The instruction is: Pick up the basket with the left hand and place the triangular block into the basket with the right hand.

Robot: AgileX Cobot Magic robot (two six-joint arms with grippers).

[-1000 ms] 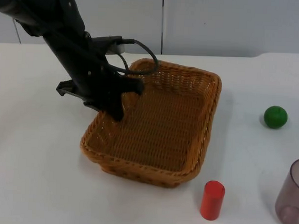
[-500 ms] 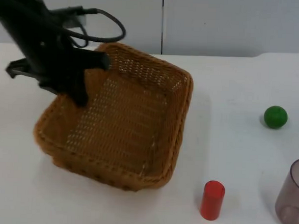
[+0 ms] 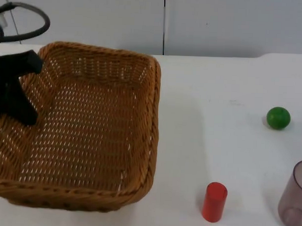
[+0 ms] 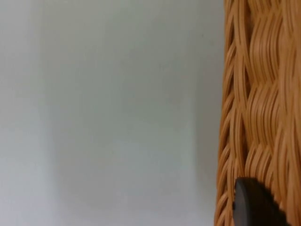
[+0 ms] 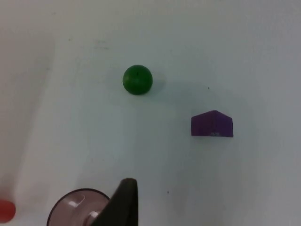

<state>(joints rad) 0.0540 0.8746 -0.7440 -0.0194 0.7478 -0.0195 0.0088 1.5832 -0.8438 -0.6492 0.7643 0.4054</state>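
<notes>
The woven brown basket (image 3: 154, 118) hangs tilted above the table's left side, and my left gripper (image 3: 22, 102) is shut on its left rim. The left wrist view looks along the basket's wicker wall (image 4: 258, 94), with a black fingertip (image 4: 254, 205) pressed against it. A purple triangular block (image 5: 212, 124) lies on the white table in the right wrist view, close to a green ball (image 5: 137, 79). My right gripper (image 5: 124, 207) hovers well above them, apart from the block.
The green ball (image 3: 278, 118) rests at the right of the table. A red cylinder (image 3: 214, 201) stands near the front edge, right of the basket. A translucent purple cup (image 3: 298, 195) stands at the front right corner.
The left gripper has carried the basket leftward and upward, so the basket now looms larger at the left. The ball, cylinder and cup have not moved.
</notes>
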